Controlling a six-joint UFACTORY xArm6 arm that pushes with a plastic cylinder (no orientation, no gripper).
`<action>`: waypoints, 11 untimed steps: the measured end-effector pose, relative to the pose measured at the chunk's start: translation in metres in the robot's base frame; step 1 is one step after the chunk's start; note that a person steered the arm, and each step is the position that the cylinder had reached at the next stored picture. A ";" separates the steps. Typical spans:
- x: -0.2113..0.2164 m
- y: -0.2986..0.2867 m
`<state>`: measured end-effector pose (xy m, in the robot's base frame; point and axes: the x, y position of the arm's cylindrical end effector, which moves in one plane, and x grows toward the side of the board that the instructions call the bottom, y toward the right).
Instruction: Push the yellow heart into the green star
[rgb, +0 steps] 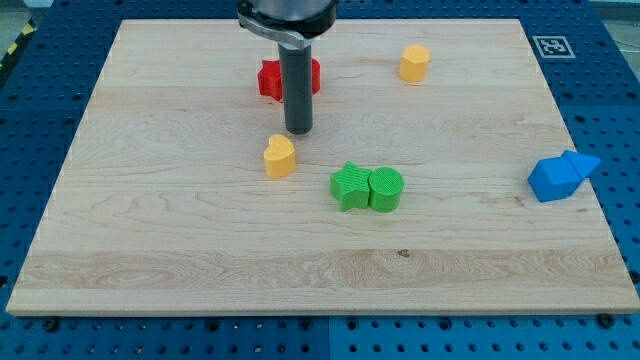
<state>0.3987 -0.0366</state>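
The yellow heart (279, 156) lies on the wooden board left of centre. The green star (350, 186) lies to its lower right, touching a green cylinder (386, 189) on the star's right side. My tip (298, 131) is just above and slightly right of the yellow heart, very close to it; contact cannot be told. The rod rises toward the view's top and partly hides a red block (269, 78).
A yellow hexagonal block (414, 63) stands at the upper right of the wooden board (150, 230). Two blue blocks (562, 176) sit together near the board's right edge. The red block's shape is partly hidden behind the rod.
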 end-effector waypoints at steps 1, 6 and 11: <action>0.021 -0.025; 0.111 -0.084; 0.111 0.005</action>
